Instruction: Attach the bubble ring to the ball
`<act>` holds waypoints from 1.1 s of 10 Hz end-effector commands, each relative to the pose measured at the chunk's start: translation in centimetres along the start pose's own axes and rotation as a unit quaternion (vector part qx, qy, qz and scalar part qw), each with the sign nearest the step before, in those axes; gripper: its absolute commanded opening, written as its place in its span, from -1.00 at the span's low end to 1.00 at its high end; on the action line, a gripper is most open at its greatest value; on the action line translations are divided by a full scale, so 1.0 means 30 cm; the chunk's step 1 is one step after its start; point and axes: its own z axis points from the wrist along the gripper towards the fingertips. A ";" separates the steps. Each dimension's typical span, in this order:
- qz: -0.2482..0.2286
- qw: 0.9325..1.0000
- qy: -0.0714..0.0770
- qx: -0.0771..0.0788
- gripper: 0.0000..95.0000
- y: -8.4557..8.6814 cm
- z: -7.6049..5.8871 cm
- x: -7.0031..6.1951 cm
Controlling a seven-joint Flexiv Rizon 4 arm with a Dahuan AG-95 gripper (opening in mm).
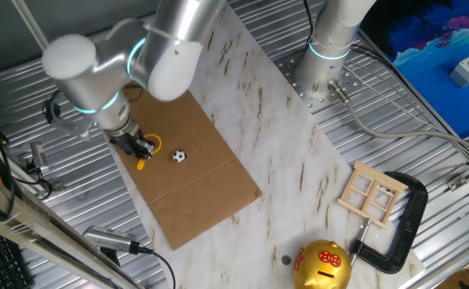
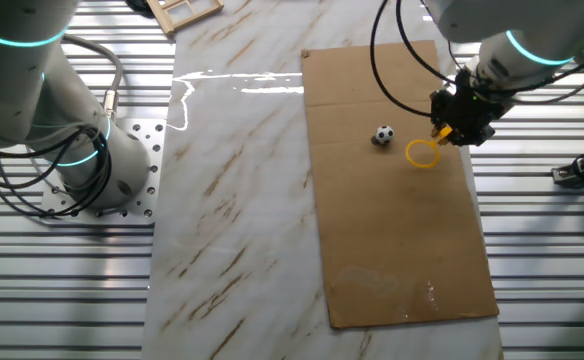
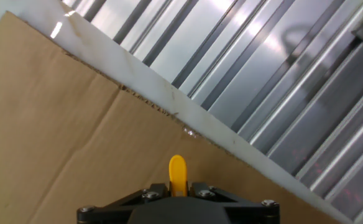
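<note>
The arm bends low over the cardboard sheet (image 2: 402, 200), its gripper (image 2: 459, 125) pinching the handle of the bubble ring (image 2: 423, 153) (hoop hanging just above the sheet). The ball (image 2: 383, 135) sits just beside it, apart. Marble tabletop (image 2: 242, 180) underneath.

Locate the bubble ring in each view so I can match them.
One fixed view: bubble ring left of centre, at the end effector.
Other fixed view: upper right, right of the ball.
Hand view: only the handle tip, bottom centre.
Shared landmark: the cardboard sheet.
</note>
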 end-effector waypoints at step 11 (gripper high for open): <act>0.004 1.000 -0.013 -0.024 -1.00 0.060 -0.012 -0.026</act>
